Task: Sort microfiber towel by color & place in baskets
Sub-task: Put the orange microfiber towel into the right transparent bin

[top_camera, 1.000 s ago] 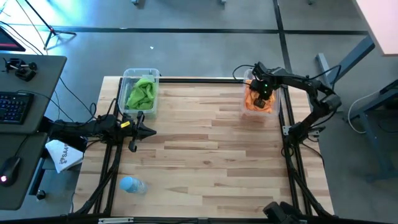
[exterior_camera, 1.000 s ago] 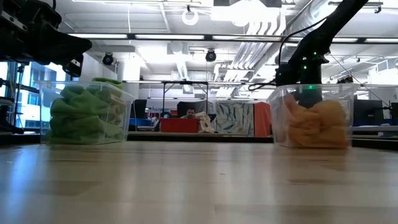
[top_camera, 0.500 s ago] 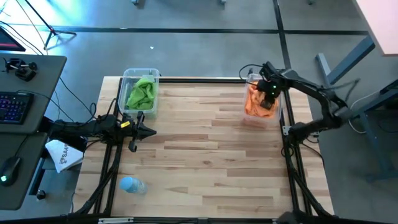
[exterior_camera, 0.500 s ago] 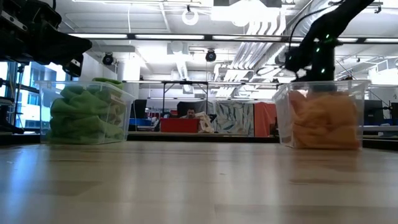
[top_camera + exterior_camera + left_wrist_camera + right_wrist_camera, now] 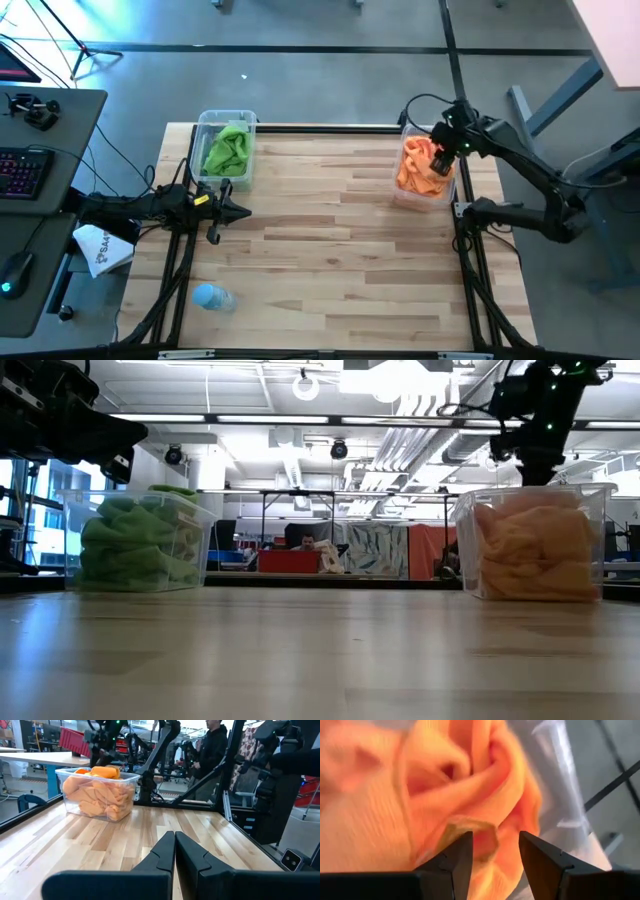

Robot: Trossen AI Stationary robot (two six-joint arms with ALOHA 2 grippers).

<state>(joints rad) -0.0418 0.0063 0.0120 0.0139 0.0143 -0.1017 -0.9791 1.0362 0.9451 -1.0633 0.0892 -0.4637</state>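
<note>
The right gripper (image 5: pixel 447 136) is hanging just above the right part of the right basket (image 5: pixel 408 194), its fingers (image 5: pixel 457 857) spread apart with nothing between them, looking down on the orange towels (image 5: pixel 421 167) piled inside. The green towels (image 5: pixel 228 150) are sitting in the left basket (image 5: pixel 203 121), and no loose towel is showing on the table (image 5: pixel 330 250), so the sorting is looking done. The left gripper (image 5: pixel 231 210) is waiting near the table's left edge with its fingers (image 5: pixel 165 852) pressed together, empty. The orange pile is rising to the rim, so a finger catching a fold as the arm lifts could drag a towel out or nudge the light basket, which is sitting close to the table's edge.
</note>
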